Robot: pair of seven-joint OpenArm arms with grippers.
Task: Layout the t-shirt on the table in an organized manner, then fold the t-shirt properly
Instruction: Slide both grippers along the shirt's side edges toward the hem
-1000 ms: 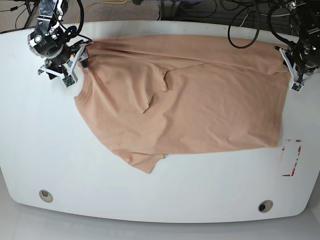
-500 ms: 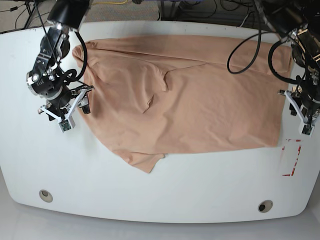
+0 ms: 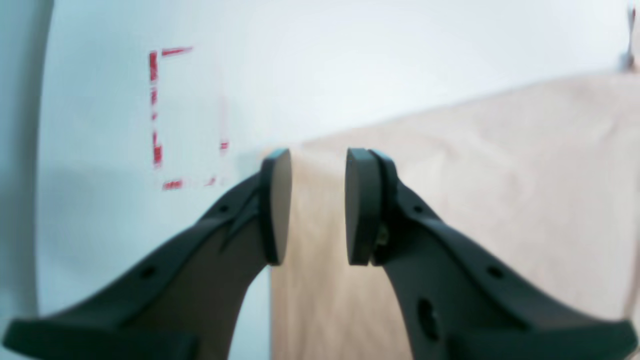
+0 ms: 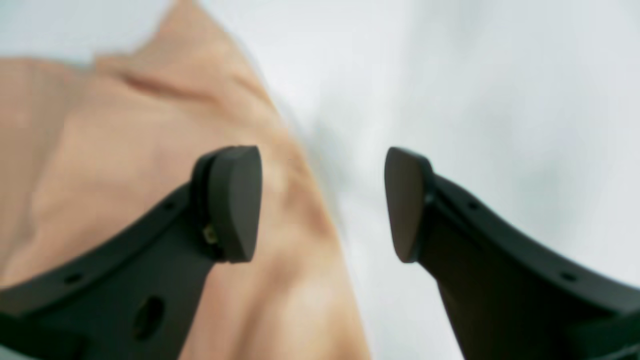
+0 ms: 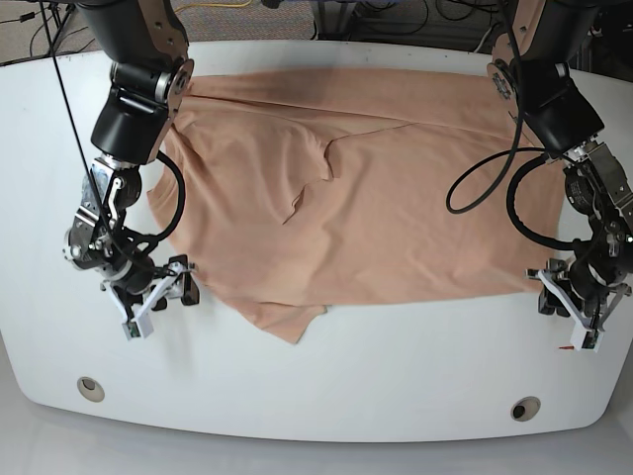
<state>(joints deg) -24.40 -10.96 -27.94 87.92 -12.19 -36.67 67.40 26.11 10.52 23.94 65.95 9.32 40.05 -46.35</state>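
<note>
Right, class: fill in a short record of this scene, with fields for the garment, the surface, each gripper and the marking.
garment: pale peach fabric t-shirt, spread out, wrinkled, not folded
surface: glossy white table
left gripper: open, jaws above the shirt's corner by the near edge
right gripper: open, straddling the shirt's edge, holding nothing
marking: red tape outline on the table beside the shirt

Beyond the far edge we see black cables (image 5: 396, 20), a yellow cord (image 5: 223, 5) and grey floor (image 5: 30, 40).
</note>
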